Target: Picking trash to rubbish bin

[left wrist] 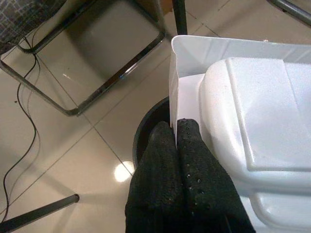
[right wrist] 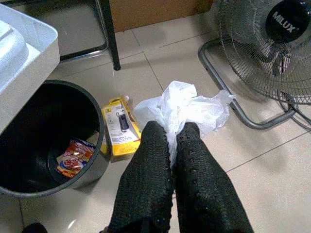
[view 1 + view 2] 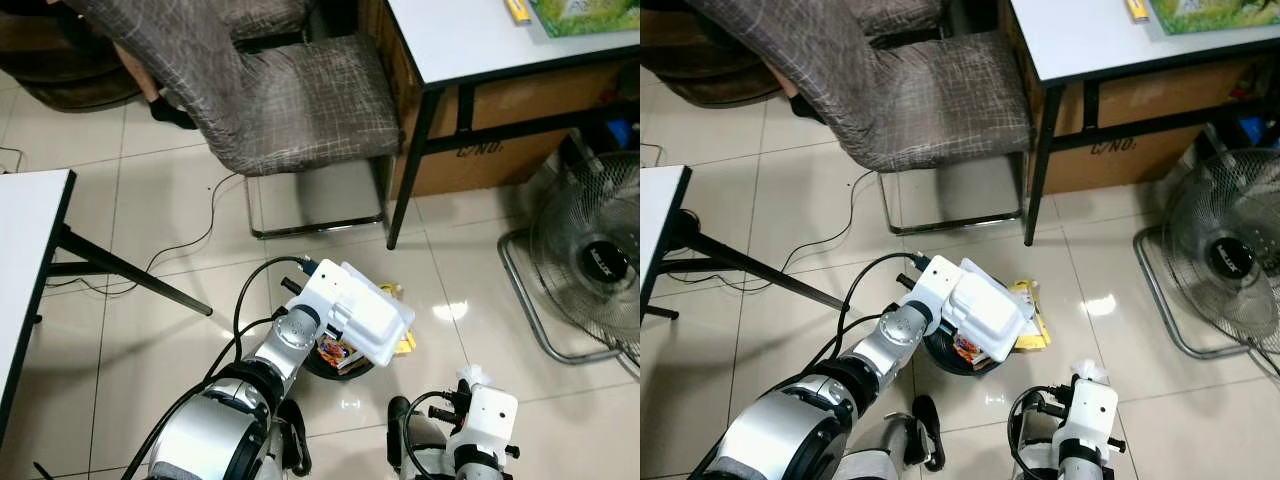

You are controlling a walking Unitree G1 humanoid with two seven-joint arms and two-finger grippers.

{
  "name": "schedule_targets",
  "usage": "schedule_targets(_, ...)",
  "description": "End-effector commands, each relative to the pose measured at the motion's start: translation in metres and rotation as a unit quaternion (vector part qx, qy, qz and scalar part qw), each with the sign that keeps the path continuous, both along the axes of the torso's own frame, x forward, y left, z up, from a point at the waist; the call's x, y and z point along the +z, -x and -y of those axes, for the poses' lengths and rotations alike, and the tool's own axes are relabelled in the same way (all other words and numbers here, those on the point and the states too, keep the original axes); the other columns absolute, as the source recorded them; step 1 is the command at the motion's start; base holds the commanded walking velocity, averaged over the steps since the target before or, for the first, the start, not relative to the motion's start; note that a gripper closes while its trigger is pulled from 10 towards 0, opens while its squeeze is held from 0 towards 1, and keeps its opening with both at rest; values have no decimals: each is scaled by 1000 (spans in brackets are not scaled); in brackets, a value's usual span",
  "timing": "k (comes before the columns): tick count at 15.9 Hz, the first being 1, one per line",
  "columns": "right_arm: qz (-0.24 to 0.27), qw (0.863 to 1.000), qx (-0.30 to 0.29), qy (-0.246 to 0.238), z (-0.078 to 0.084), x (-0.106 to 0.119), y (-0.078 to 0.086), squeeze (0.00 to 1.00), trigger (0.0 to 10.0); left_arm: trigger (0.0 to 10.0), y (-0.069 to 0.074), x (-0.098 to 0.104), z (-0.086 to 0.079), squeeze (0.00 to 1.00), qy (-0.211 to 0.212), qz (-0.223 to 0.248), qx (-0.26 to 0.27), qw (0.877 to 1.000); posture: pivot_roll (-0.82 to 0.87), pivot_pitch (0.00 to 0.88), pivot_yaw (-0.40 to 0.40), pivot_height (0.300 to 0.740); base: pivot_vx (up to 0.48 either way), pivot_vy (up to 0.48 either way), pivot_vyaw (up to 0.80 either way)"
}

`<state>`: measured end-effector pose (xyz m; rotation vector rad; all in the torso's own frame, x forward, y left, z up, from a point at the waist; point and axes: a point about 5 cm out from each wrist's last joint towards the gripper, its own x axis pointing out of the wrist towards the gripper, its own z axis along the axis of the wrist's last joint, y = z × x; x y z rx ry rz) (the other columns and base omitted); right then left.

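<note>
— What's crowding the black bin (image 2: pixel 29 145)?
— A yellow packet (image 2: pixel 119 127) lies on the tiled floor (image 3: pixel 170 200) at its 3 o'clock; a chair (image 3: pixel 290 110) at 12, a fan (image 3: pixel 600 260) beyond.
— And the pincers?
— Left pincer (image 1: pixel 176 141) is clenched on a white foam box (image 1: pixel 252 116) over the bin, hiding most of it. Right pincer (image 2: pixel 171 145) grips crumpled white plastic (image 2: pixel 187 109).

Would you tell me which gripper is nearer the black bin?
Left. The left gripper holds the white foam box right over the black bin; the right gripper, clutching crumpled tissue, sits off beside it.
</note>
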<state>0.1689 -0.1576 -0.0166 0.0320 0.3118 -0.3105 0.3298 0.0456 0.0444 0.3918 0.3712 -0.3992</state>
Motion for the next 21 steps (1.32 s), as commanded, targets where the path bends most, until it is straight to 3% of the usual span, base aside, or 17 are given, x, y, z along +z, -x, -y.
schedule_targets(1, -28, 998, -20, -49, -24, -7, 14, 0, 10000, 10000, 6, -7, 4, 0, 4, -20, 6, 1000, -284, 335, 126, 740, 0, 0, 0)
schedule_targets(4, -19, 998, -18, -50, -25, -1, 10, 0, 10000, 10000, 4, -4, 7, 0, 10, -21, 8, 1000, -284, 336, 128, 740, 0, 0, 0)
schedule_targets(10, -5, 998, -15, -53, -31, 10, 5, 0, 10000, 10000, -12, 11, -9, 0, 33, -5, 74, 997, -303, 353, 126, 740, 0, 0, 0)
schedule_targets(17, -5, 999, -12, -53, -32, 14, 5, 0, 10000, 10000, -18, 17, -14, 0, 41, 0, 94, 995, -304, 355, 131, 740, 0, 0, 0)
schedule_targets(18, -5, 999, -12, -53, -33, 14, 5, 0, 10000, 10000, -18, 17, -15, 592, 40, 1, 97, 994, -304, 355, 131, 740, 0, 0, 0)
schedule_targets(19, -5, 999, -12, -53, -33, 14, 5, 0, 10000, 10000, -18, 17, -16, 878, 40, 1, 98, 994, -304, 355, 131, 740, 0, 0, 0)
schedule_targets(20, -5, 999, -12, -53, -33, 14, 6, 0, 10000, 10000, -18, 17, -16, 1000, 40, 2, 99, 994, -304, 356, 130, 740, 0, 0, 0)
schedule_targets(21, -6, 999, -11, -53, -33, 14, 6, 0, 10000, 10000, -18, 17, -16, 1000, 39, 2, 99, 994, -303, 355, 131, 740, 0, 0, 0)
